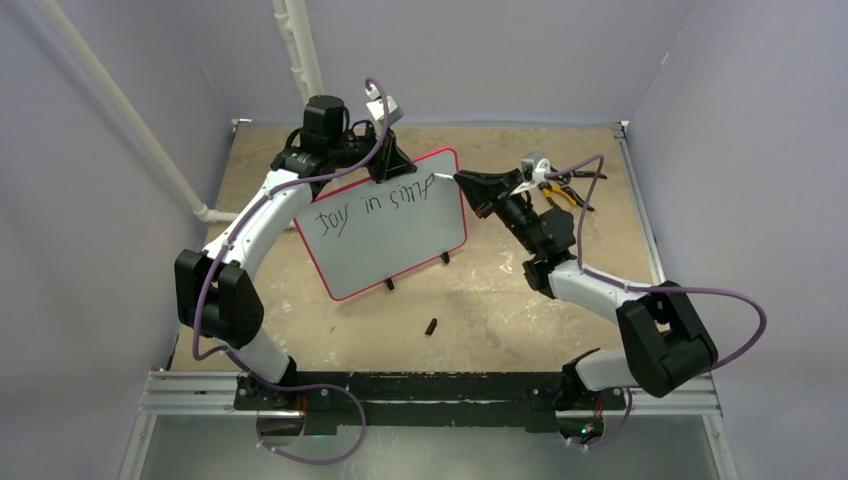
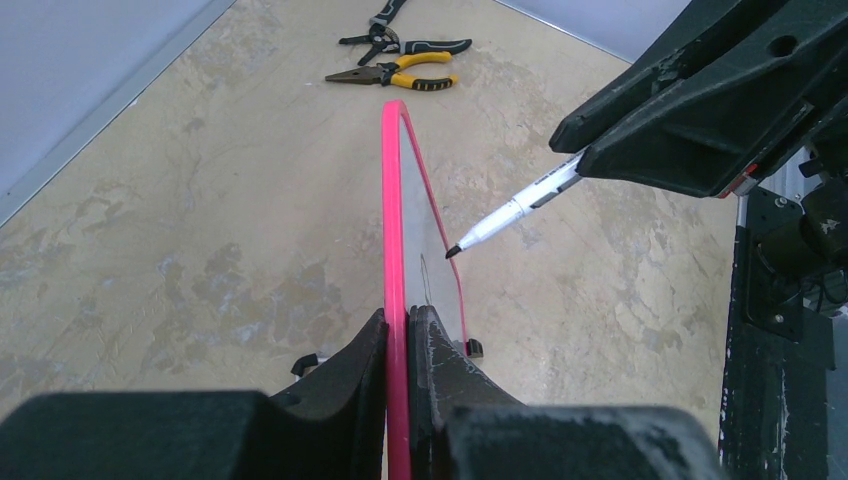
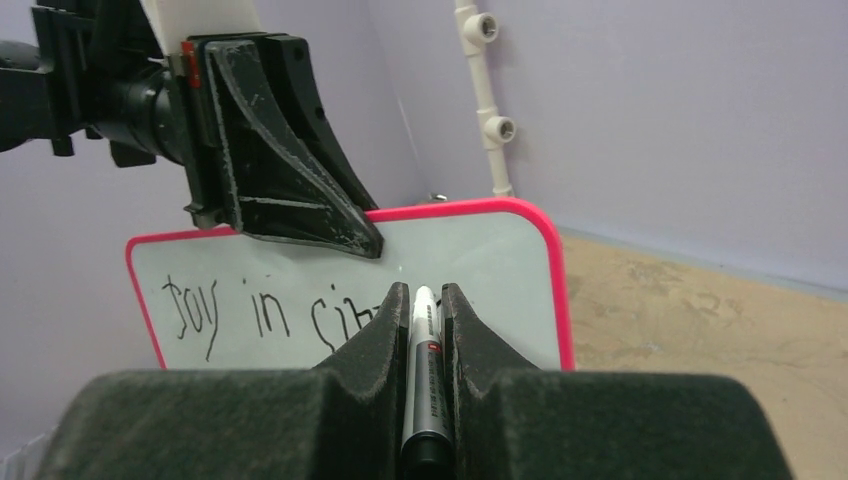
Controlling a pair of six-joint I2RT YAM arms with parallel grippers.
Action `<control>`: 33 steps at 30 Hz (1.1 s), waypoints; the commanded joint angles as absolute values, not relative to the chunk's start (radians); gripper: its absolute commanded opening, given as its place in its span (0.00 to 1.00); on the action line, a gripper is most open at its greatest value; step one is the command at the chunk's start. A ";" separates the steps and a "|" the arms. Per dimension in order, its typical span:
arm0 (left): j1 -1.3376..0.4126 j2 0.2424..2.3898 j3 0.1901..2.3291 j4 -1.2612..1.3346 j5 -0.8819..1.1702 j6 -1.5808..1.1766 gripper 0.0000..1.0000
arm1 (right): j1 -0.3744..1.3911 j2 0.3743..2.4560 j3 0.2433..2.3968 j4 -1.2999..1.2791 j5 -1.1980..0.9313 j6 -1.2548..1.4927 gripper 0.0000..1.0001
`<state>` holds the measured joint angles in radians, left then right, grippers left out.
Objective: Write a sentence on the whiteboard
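The whiteboard (image 1: 395,250) stands tilted on its two black feet in mid-table, pink rim all round. My left gripper (image 1: 393,163) is shut on its top edge; in the left wrist view the fingers pinch the pink rim (image 2: 393,220) at the left gripper (image 2: 398,318). The sentence (image 1: 375,203) reads "Joy in simp" in black; its letters (image 3: 260,312) also show in the right wrist view. My right gripper (image 3: 423,292) is shut on a white marker (image 3: 424,340). The marker's black tip (image 2: 453,251) is at the board face by the last letters.
Yellow-handled pliers (image 1: 560,195) and a dark tool lie at the back right, also seen as pliers (image 2: 400,76) beyond the board. A small black cap (image 1: 432,326) lies on the table in front of the board. White pipes (image 1: 300,50) run up the back wall.
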<state>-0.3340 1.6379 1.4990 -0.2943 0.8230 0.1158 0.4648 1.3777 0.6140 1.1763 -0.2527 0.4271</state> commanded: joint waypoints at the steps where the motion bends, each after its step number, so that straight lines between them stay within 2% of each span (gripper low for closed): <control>1: -0.314 1.635 1.469 -0.368 0.859 0.133 0.00 | 0.463 1.382 0.651 1.195 -0.180 0.411 0.00; 17: -0.314 1.631 1.469 -0.368 0.862 0.136 0.00 | 0.462 1.400 0.640 1.162 -0.141 0.392 0.00; 33: -0.313 1.632 1.468 -0.365 0.862 0.133 0.00 | 0.462 1.362 0.531 1.125 -0.133 0.403 0.00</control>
